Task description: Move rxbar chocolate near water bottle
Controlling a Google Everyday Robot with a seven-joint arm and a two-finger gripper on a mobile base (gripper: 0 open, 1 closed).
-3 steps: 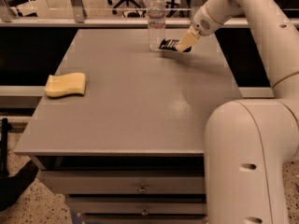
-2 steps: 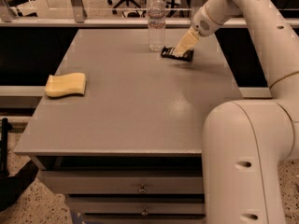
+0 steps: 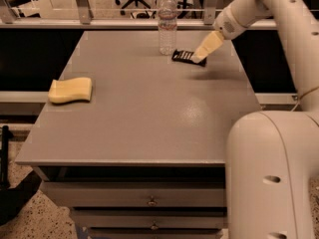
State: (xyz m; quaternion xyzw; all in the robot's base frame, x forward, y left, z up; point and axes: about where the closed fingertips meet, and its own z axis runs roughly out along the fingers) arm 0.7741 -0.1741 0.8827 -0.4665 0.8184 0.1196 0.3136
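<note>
One flat black-wrapped rxbar chocolate lies just beside one ribbed clear-plastic water bottle. The tapered tan gripper hovers open just above the bar, not gripping it. One yellow sponge lies well apart.

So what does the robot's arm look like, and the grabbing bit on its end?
The arm is smooth glossy white, built of thick rounded shells; the big near segment has small oval recesses, and a thin cable shows beside it. The gripper, by the rxbar chocolate far across the table, is a pale cream tapering wedge.
</note>
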